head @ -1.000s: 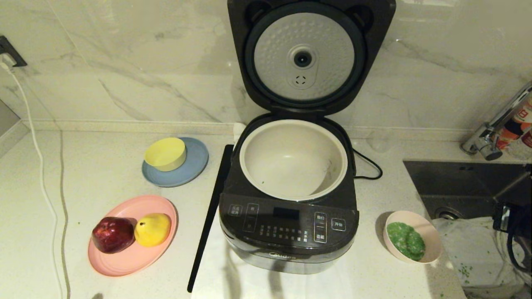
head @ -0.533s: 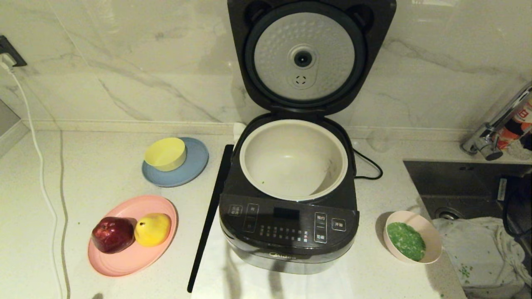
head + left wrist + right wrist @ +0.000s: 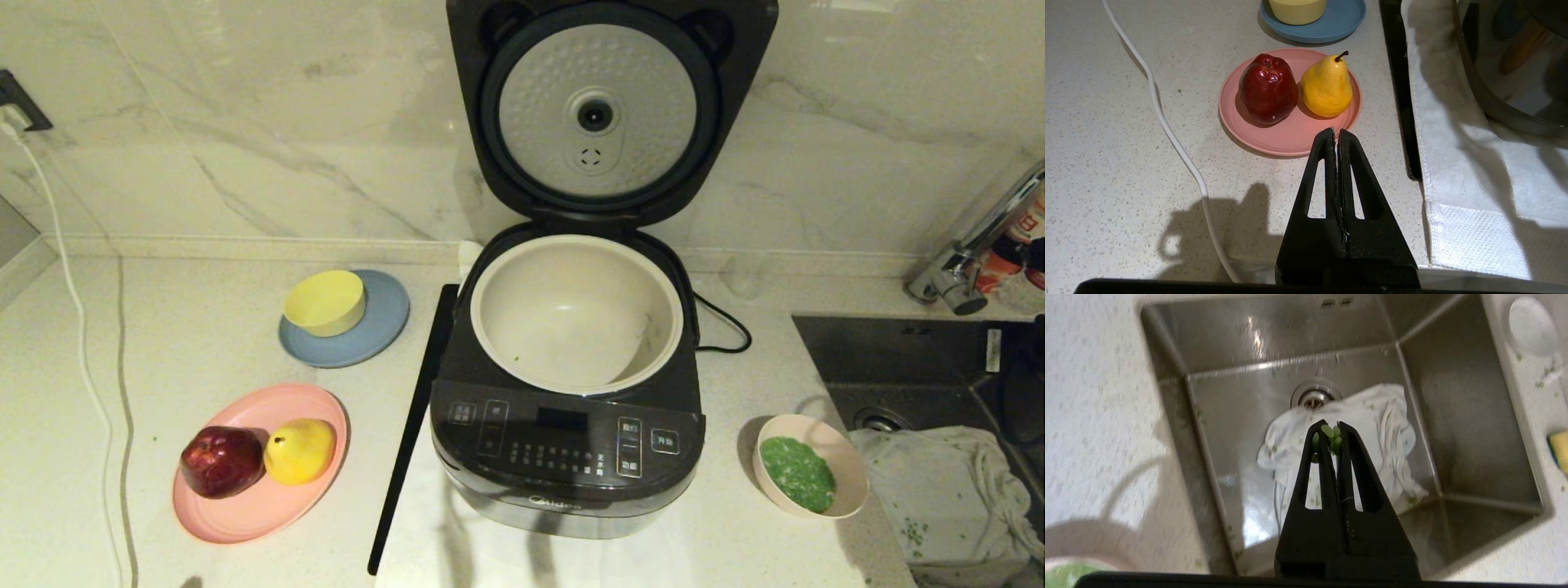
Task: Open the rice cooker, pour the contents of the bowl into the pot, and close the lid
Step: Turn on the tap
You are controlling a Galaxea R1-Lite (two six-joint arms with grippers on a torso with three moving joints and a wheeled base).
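So, the rice cooker [image 3: 571, 384] sits mid-table with the lid [image 3: 608, 106] swung fully upright, its dimpled silver disc facing me. Inside, the cream-white pot [image 3: 575, 314] holds next to nothing (just a stray green speck or two on the bottom). Just off the cooker's right front corner stands the pale pink bowl [image 3: 849, 465], upright on the table [image 3: 204, 343], with the contents [image 3: 798, 474], a flat patch of bright green chopped bits, lying in it.

Over on my left, a yellow bowl [image 3: 325, 302] rests on a blue plate [image 3: 384, 327]; I can't see anything inside it from here. Nearer to me, a pink plate [image 3: 253, 506] carries a red apple [image 3: 222, 461] and a yellow pear [image 3: 300, 451], touching each other.

My right gripper [image 3: 1332, 428] hangs over the steel sink [image 3: 1433, 416], clenched, with a few green bits stuck between its tips. A crumpled white cloth [image 3: 1384, 416] lies in the sink basin, flecked with green. My left gripper [image 3: 1336, 132] is pinched closed with nothing in it, parked just above the table near the pink plate.
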